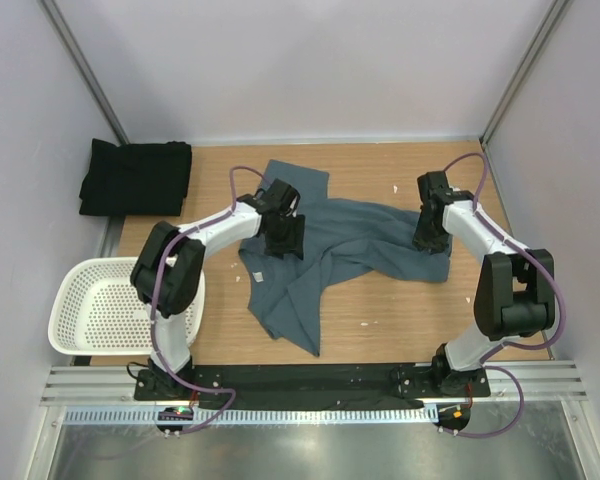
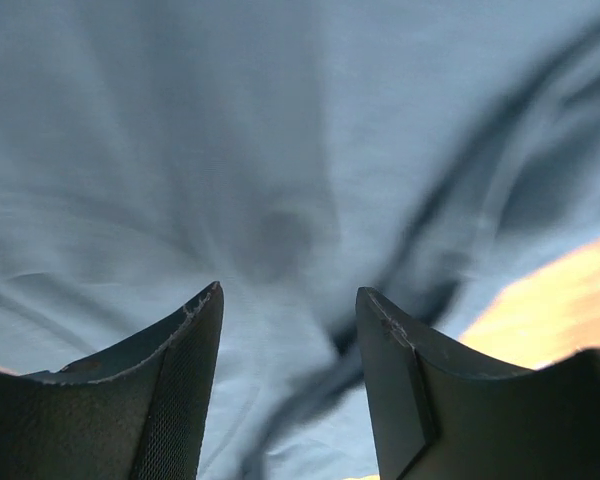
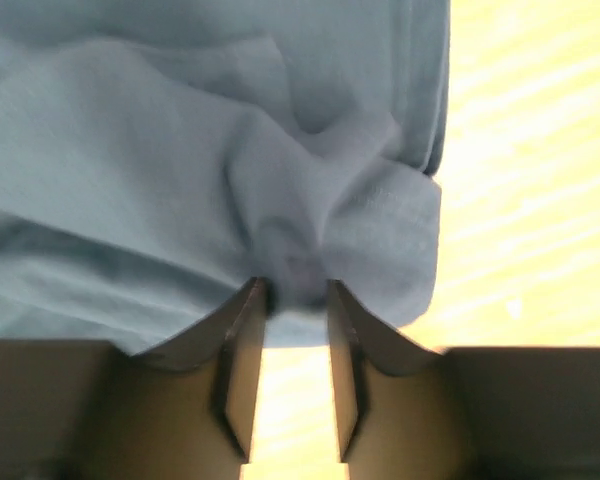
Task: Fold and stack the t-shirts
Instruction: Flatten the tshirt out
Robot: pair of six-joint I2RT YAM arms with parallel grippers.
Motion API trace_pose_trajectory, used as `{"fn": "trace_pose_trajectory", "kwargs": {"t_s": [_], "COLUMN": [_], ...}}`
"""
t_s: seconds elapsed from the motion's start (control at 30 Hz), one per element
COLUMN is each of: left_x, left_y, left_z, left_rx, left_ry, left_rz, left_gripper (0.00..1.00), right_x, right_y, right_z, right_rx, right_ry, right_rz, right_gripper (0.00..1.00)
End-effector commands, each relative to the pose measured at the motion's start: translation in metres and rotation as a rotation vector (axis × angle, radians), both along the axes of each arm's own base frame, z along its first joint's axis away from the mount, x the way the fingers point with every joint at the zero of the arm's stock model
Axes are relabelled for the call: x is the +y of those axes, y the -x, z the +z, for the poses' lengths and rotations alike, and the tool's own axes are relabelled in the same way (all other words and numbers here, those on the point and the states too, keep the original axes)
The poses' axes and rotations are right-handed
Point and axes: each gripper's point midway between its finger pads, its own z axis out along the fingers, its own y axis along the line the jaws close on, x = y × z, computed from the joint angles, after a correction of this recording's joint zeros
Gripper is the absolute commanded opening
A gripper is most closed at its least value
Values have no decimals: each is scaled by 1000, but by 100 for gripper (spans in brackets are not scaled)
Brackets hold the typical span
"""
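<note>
On the wooden bench (image 1: 380,320) lies a blue-grey t-shirt (image 1: 350,240) — white label (image 1: 261,275) unreadable — left fingers (image 2: 185,360) spread over it, right fingers (image 3: 242,330) letting go of its edge; a perforated basket (image 1: 80,300) sits left.

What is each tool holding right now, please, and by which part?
The right tool is letting go of the blue-grey shirt at a bunched fold on its hemmed edge; the left tool is open over that shirt, holding nothing.
</note>
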Motion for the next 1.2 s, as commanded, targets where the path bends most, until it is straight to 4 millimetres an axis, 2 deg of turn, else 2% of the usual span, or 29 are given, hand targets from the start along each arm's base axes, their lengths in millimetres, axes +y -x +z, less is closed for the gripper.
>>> {"fn": "trace_pose_trajectory", "kwargs": {"t_s": [0.0,0.03,0.17,0.23,0.37,0.47,0.57,0.67,0.73,0.77,0.8,0.83,0.87,0.9,0.93,0.97,1.0,1.07,1.1,1.17], "left_x": [-42,-51,-66,-69,-70,-71,-69,-64,-63,-62,-63,-64,-65,-67,-70,-70,-72,-76,-76,-74], "left_y": [5,13,30,33,29,27,31,35,37,41,42,43,46,48,51,55,60,72,85,102], "left_z": [48,48,37,29,23,22,15,7,6,5,8,10,13,19,34,42,50,79,87,107], "left_rx": [-115,-112,-84,-69,-74,-77,-63,-49,-43,-35,-36,-36,-33,-40,-63,-78,-81,-124,-119,-132], "left_ry": [144,152,149,137,121,119,109,92,95,98,107,116,126,140,164,174,190,229,237,252], "left_rz": [-132,-166,-241,-244,-246,-256,-264,-262,-268,-273,-276,-281,-289,-297,-313,-336,-357,-404,-442,-486], "left_gripper": [57,57,57,56,51,47,38,34,27,17,10,3,0,0,0,0,0,0,0,0], "right_x": [-4,-3,-1,3,17,25,30,34,34,33,34,34,38,40,43,46,49,55,59,60], "right_y": [10,7,-4,-12,-24,-30,-39,-44,-49,-51,-59,-62,-70,-74,-83,-87,-93,-105,-113,-120], "right_z": [11,17,41,55,69,69,64,56,50,47,46,35,30,24,24,6,1,-5,-14,-19], "right_rx": [6,-14,-49,-75,-113,-131,-132,-114,-113,-119,-148,-133,-143,-138,-143,-103,-102,-106,-105,-108], "right_ry": [19,9,0,-19,-85,-108,-130,-147,-146,-145,-149,-150,-163,-170,-180,-189,-191,-205,-224,-224], "right_rz": [-20,-22,-26,-18,14,27,30,20,5,-2,-6,-7,-3,-2,4,5,14,30,37,40], "right_gripper": [38,45,48,48,48,48,49,49,49,49,49,49,49,49,49,49,48,48,48,48]}}
